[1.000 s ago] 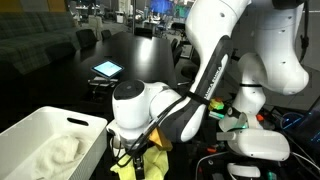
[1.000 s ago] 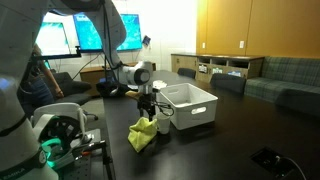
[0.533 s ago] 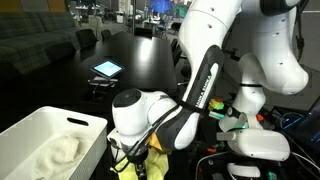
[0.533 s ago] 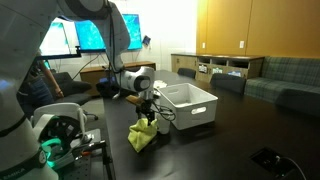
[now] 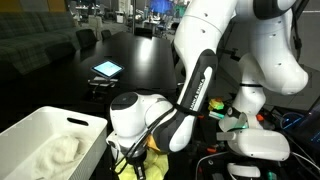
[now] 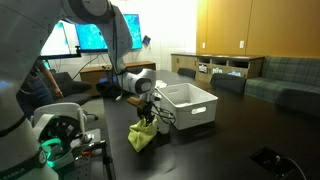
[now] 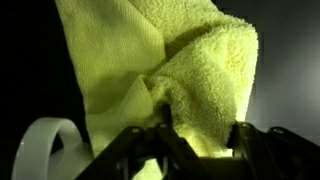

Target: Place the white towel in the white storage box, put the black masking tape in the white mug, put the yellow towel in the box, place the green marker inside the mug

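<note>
The yellow towel (image 5: 128,170) (image 6: 142,137) lies bunched on the dark table beside the white storage box (image 5: 60,118) (image 6: 190,107). My gripper (image 5: 135,158) (image 6: 147,122) is down on it. In the wrist view a thick fold of the yellow towel (image 7: 195,80) fills the gap of my gripper (image 7: 202,150), and both fingers touch it. The white towel (image 5: 58,152) lies inside the box. The white mug (image 7: 42,145) shows at the lower left of the wrist view, close to the towel. The black masking tape and the green marker are out of view.
A lit tablet (image 5: 106,69) lies farther back on the table. Robot hardware with cables (image 5: 255,140) (image 6: 55,135) stands close beside the arm. Monitors (image 6: 100,35) and a couch (image 6: 290,75) are in the background.
The arm has lowered onto the yellow towel and the jaws have come in from wide open around a fold of it.
</note>
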Tool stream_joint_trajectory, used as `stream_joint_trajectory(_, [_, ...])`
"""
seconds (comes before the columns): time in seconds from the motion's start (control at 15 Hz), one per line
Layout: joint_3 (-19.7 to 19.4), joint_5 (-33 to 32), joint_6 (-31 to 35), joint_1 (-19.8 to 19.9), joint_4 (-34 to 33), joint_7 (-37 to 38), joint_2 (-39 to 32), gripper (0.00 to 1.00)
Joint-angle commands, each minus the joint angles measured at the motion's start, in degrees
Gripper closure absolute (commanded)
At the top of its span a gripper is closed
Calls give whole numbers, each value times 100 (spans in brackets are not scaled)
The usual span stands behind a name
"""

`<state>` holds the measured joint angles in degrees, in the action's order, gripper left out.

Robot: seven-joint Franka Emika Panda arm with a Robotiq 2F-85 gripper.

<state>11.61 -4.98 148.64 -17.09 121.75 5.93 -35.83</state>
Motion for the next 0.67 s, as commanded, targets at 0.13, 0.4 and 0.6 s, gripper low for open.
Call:
stream_joint_trajectory(0.13, [-138, -69, -26, -152, -110, -23, 61, 87])
stream_joint_trajectory(0.4, [-249, -389, 120, -312, 113, -11, 373, 86])
stream_joint_trajectory(0.6, [-542, -834, -49, -702, 402, 458, 920, 88])
